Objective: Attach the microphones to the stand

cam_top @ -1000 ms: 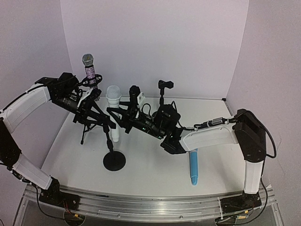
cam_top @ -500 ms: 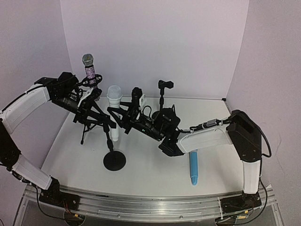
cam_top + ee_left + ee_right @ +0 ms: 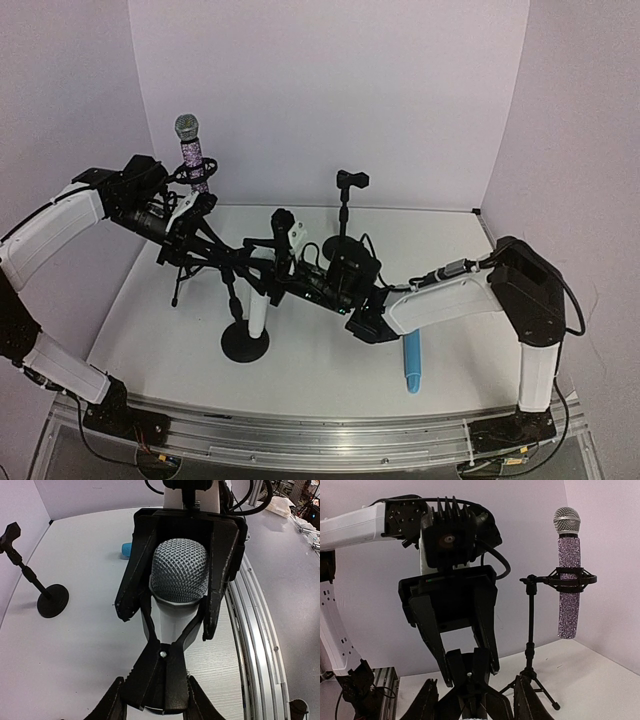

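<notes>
1. Done: the purple microphone (image 3: 567,575) sat clipped upright in the tripod stand (image 3: 530,630) at ten o'clock.
2. Under way: the left claw (image 3: 470,672) clenched the clip (image 3: 160,675). The right claw (image 3: 167,622) flanked the white microphone's (image 3: 179,570) head; I could not tell its grip.
3. Remaining: the blue microphone (image 3: 411,360) lay on the bench (image 3: 330,375) at four o'clock.
</notes>
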You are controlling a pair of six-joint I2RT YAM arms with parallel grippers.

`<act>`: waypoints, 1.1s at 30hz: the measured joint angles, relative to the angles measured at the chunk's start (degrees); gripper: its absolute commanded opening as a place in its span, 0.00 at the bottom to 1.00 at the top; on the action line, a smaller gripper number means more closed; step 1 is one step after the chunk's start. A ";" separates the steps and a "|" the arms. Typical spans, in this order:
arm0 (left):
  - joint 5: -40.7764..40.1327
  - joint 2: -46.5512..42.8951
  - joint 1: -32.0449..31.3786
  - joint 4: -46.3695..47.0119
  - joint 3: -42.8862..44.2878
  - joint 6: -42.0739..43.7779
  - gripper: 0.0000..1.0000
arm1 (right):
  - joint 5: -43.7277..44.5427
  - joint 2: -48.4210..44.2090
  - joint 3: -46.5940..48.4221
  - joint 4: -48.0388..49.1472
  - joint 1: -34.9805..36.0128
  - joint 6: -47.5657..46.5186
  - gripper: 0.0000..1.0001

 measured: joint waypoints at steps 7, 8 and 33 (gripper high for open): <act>0.08 -0.04 0.06 0.19 -0.13 0.03 0.00 | 1.11 -1.03 -0.20 -1.86 0.39 -1.07 0.00; 0.11 -0.04 0.03 0.18 -0.13 0.09 0.00 | 1.10 -1.27 -0.28 -2.27 0.39 -1.07 0.00; 1.46 0.26 -0.57 -1.31 0.15 2.60 0.00 | -0.96 -11.72 8.23 -15.02 -0.16 -6.00 0.00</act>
